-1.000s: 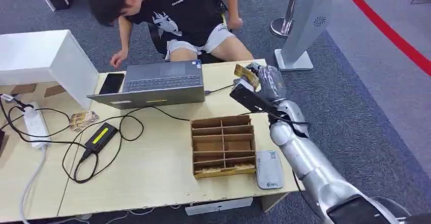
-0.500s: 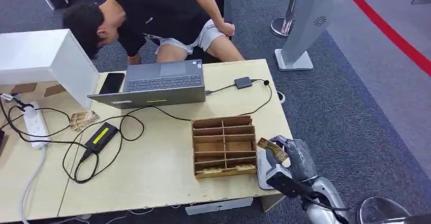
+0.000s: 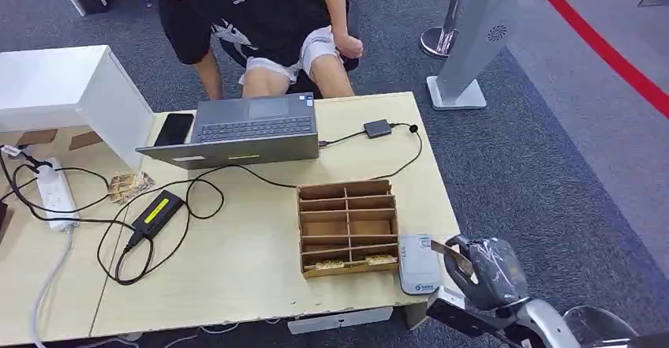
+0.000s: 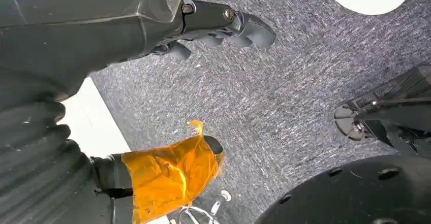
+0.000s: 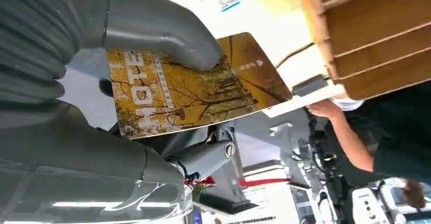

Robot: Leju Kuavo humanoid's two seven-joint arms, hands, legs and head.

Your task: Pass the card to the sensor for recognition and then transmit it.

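- Right hand [image 3: 483,269] holds the card [image 5: 193,84] off the surface's [image 3: 252,269] near right corner, just beside the white sensor [image 3: 417,263].
- Open carpet lies right of the surface.
- Cardboard divider box [image 3: 347,226] stands touching or just beside the sensor's left side.
- Laptop [image 3: 237,129], cables [image 3: 197,186] and a seated person [image 3: 260,16] occupy the far side.

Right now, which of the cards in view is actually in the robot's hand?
The yellow autumn-tree card, pinched under the right hand's thumb beside the white sensor. The others lie in the wooden organizer and near the power strip.
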